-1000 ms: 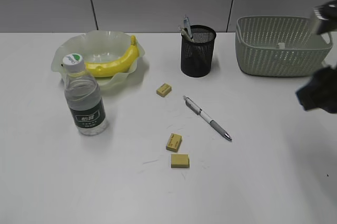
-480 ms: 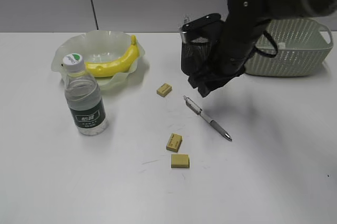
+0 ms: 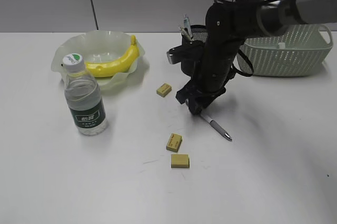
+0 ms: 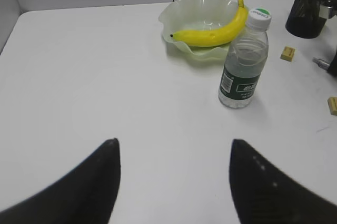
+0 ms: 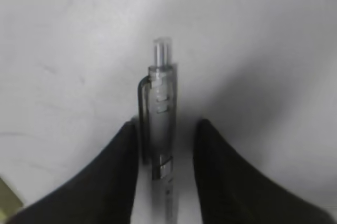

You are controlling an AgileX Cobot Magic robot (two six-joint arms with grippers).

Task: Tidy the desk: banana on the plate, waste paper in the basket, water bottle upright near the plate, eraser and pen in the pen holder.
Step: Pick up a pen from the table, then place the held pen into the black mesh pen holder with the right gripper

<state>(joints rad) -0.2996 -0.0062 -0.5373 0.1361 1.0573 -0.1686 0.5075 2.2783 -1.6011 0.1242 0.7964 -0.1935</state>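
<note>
Centrally, the pen [image 3: 215, 125] was seen lying flat on the desk [image 3: 274, 171], its clicker end set between the fingers of the right gripper [image 5: 164, 145]. In the right wrist view the dark fingers [image 5: 116, 171] stood close on either side of the barrel; whether they were pressed on it or just clear could not be told. The right arm [image 3: 226, 50] was reached down across the front of the pen holder [image 3: 190, 50], which was partly hidden behind it.

Three erasers were left on the desk: one [image 3: 164, 89] just left of the gripper, two [image 3: 174, 142] [image 3: 180, 161] close together nearer the front edge. The banana [image 3: 117, 63] was laid in the plate [image 3: 66, 56], and the bottle [image 3: 84, 98] was stood upright just in front of it. The basket [image 3: 295, 56] was placed at the far right.

The left gripper [image 4: 174, 182] was held apart over bare desk, well away from everything, nothing between its fingers.
</note>
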